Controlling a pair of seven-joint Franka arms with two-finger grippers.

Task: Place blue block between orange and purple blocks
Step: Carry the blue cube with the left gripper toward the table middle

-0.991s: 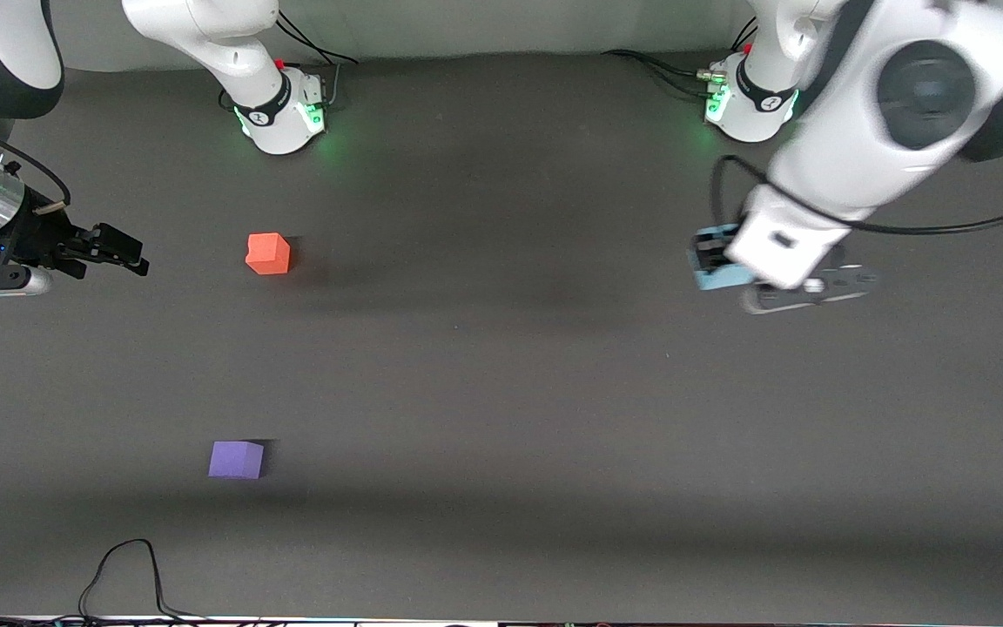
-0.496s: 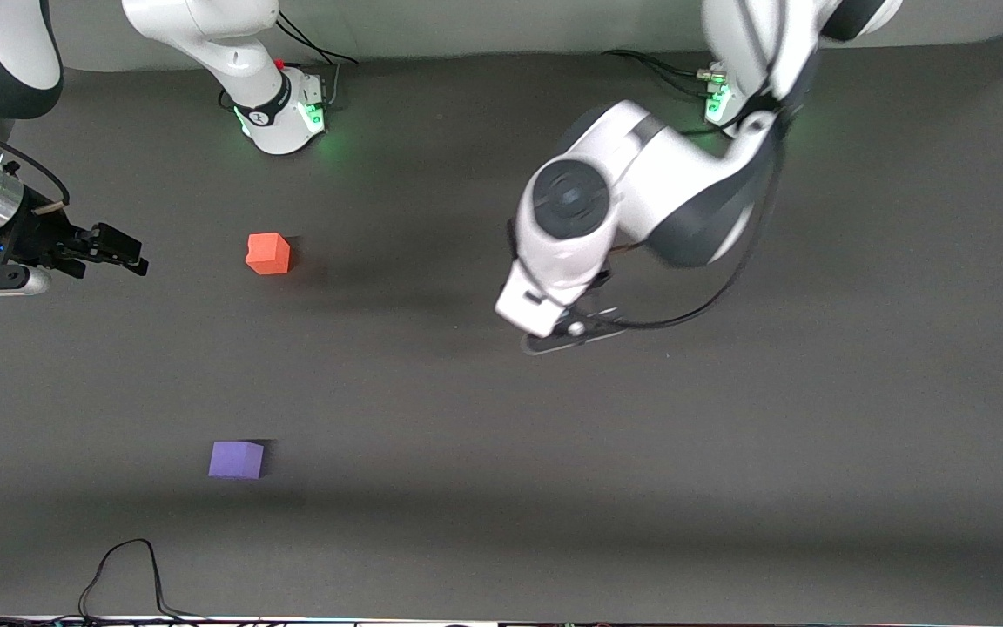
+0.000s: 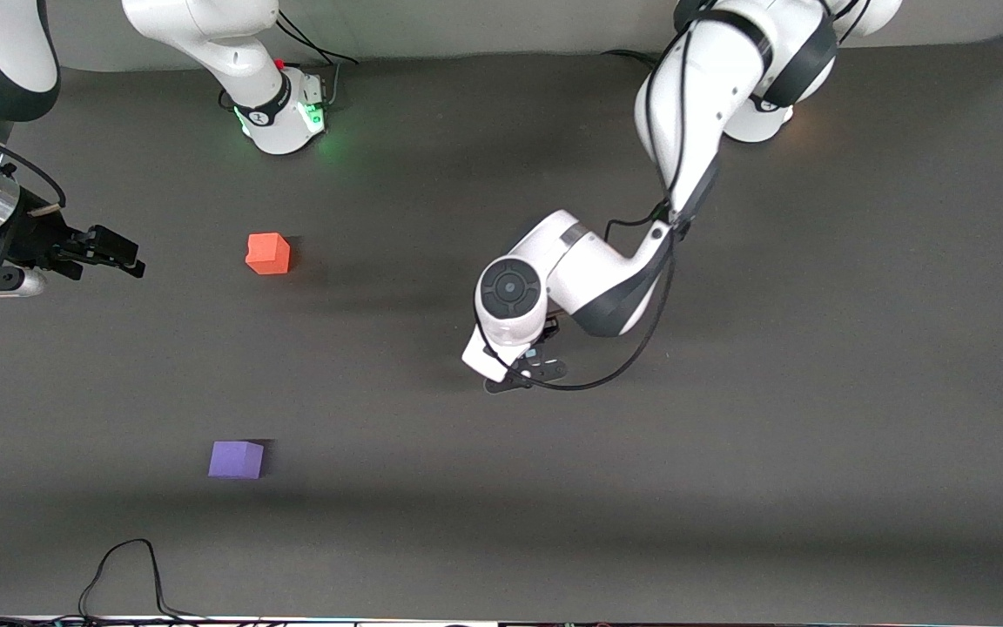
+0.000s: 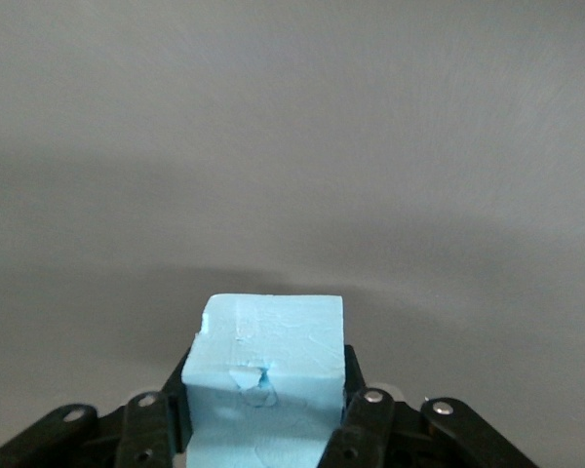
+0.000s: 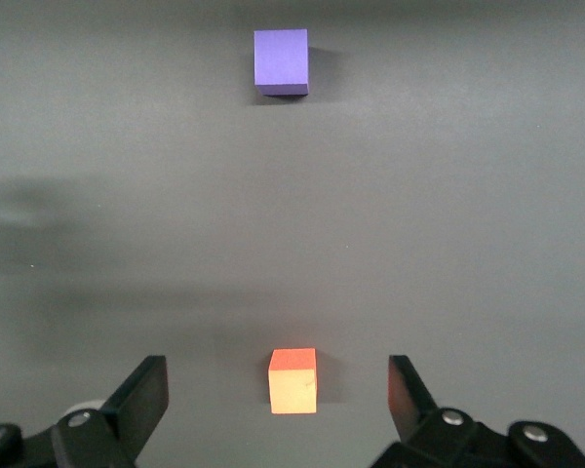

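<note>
The light blue block (image 4: 268, 375) is clamped between the black fingers of my left gripper (image 4: 268, 390). In the front view that gripper (image 3: 519, 373) hangs over the middle of the table, and the wrist hides the block. The orange block (image 3: 268, 253) lies toward the right arm's end. The purple block (image 3: 236, 459) lies nearer the front camera than the orange one, with bare table between them. My right gripper (image 3: 114, 252) is open and empty, and it waits beside the orange block at the table's end. Its wrist view shows the orange block (image 5: 292, 380) and the purple block (image 5: 281, 61).
A black cable (image 3: 127, 566) loops on the table near the front edge, toward the right arm's end. The right arm's base (image 3: 279, 113) and the left arm's base (image 3: 754, 122) stand along the back edge.
My left arm has swung with the blue block from its own end of the table to over the middle, toward the other two blocks. The right arm has barely moved.
</note>
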